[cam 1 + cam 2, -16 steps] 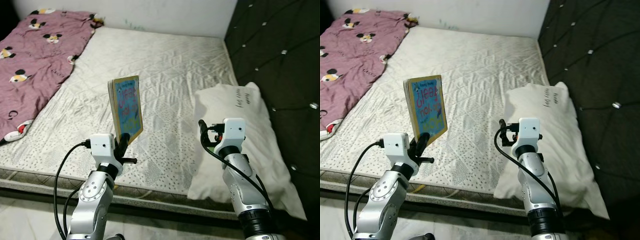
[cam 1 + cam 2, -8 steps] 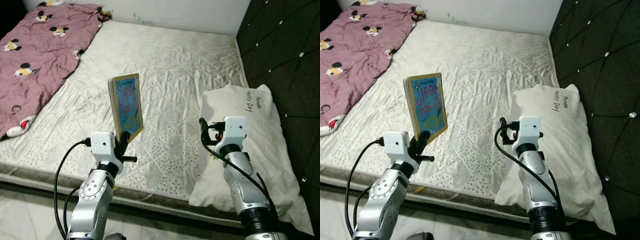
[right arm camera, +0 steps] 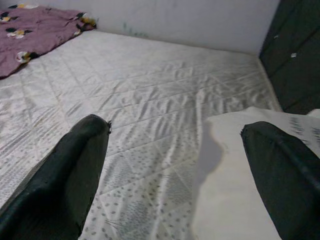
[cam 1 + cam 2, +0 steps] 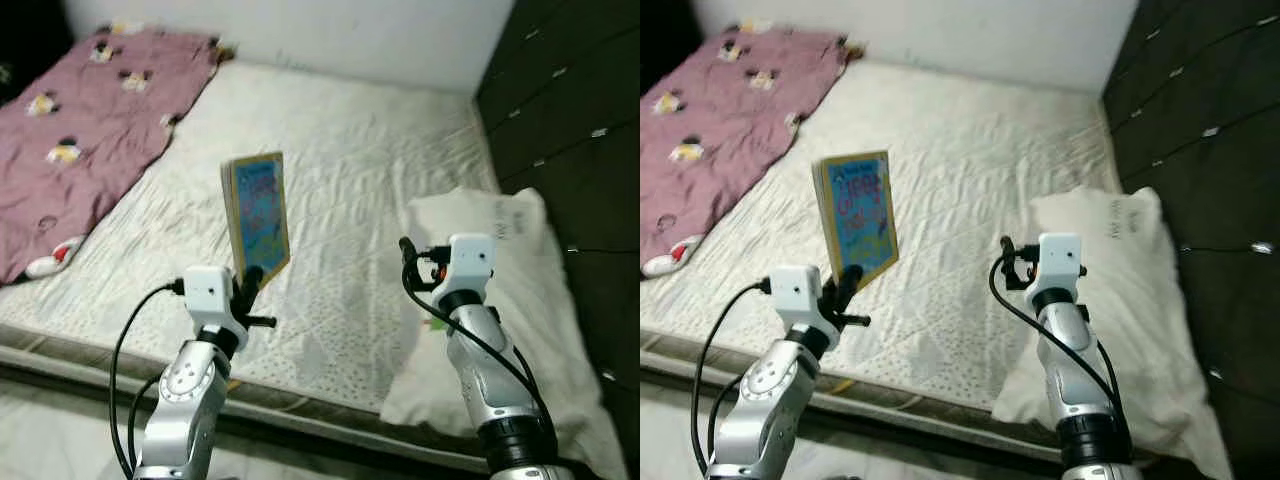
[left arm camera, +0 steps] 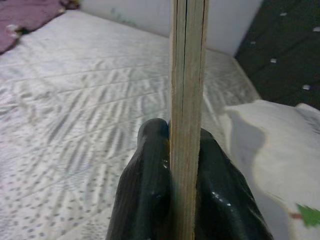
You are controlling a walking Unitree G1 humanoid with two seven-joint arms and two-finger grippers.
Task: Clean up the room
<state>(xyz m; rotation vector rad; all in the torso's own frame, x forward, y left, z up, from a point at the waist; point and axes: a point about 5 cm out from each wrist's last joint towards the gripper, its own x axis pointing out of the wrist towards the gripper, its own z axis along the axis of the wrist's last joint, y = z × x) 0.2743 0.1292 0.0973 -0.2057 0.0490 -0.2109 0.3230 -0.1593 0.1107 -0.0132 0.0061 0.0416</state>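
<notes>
Left gripper (image 5: pixel 185 175) clamps an upright book (image 4: pixel 257 215) above the bed (image 4: pixel 380 180); right gripper (image 3: pixel 175 170), at 3 o'clock, gapes empty beside the pillow (image 4: pixel 520 300).

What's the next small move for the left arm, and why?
Probably carry the book off the bed toward wherever it belongs. The left tool is clamped on its lower edge, holding it upright above the mattress. The right tool hangs open and free.
</notes>
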